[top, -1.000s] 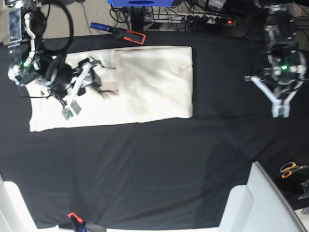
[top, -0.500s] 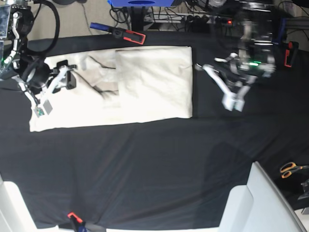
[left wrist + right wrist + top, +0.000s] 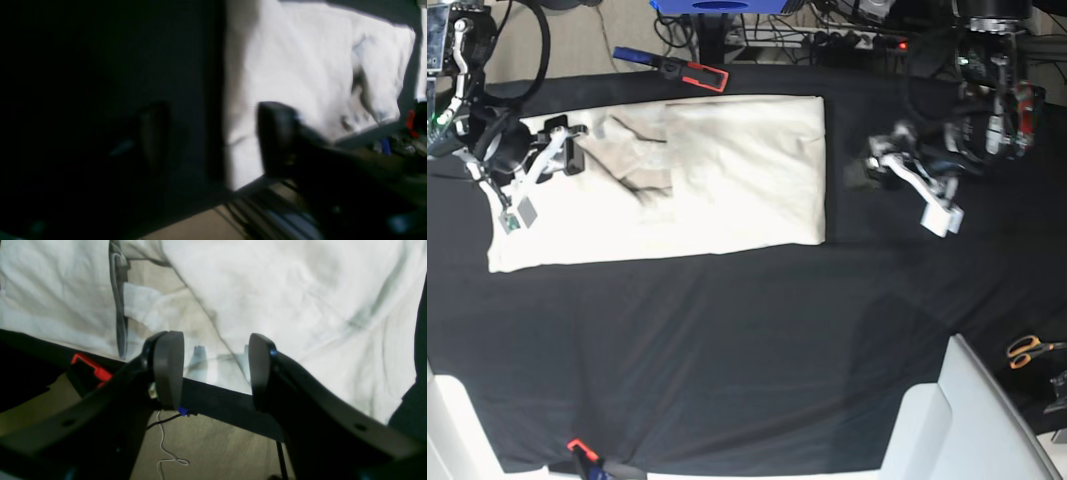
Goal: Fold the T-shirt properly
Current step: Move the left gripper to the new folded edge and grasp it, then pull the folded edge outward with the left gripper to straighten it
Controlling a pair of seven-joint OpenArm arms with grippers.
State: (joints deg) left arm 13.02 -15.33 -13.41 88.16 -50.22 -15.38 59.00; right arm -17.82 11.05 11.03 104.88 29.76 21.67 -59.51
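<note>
**Two arms flank a half-folded shirt**

Left wrist view: blurred and dark; the left gripper (image 3: pixel 213 140) shows jaws spread, one fingertip (image 3: pixel 277 133) over the T-shirt (image 3: pixel 300 66), the other over black cloth.

Right wrist view: the right gripper (image 3: pixel 213 370) has jaws spread wide and empty, above the T-shirt's (image 3: pixel 283 300) wrinkled edge near a red clamp (image 3: pixel 90 368).

Base view: the T-shirt (image 3: pixel 727 175) lies partly folded on the black-draped bench (image 3: pixel 727 350), the right gripper (image 3: pixel 532 185) over its left end, the left gripper (image 3: pixel 917 185) just off its right edge.
</note>
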